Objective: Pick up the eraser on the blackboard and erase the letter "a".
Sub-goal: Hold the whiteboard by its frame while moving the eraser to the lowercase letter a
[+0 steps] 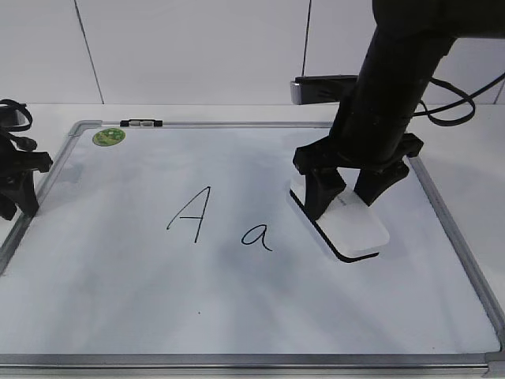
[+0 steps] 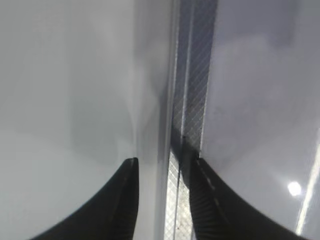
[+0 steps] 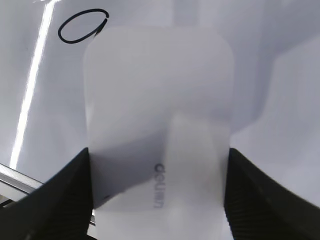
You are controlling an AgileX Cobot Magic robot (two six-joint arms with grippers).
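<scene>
The white eraser [image 1: 359, 229] lies flat on the blackboard [image 1: 118, 268], right of the letter "a" [image 1: 257, 235]. My right gripper [image 1: 347, 197] straddles the eraser's far end, one finger against each long side. In the right wrist view the eraser [image 3: 160, 100] fills the space between my right gripper's fingers [image 3: 159, 151], grey lettering up. The loop of the "a" [image 3: 82, 26] shows just beyond its far left corner. My left gripper [image 1: 20, 185] sits at the board's left frame. Its fingers [image 2: 158, 150] are apart and empty over the frame strip [image 2: 192, 100].
A capital "A" [image 1: 189, 215] is written left of the "a". A green sticker [image 1: 109, 136] and a small clip [image 1: 143, 123] sit at the board's far left corner. A dark box with cables [image 1: 316, 88] is part of my right arm.
</scene>
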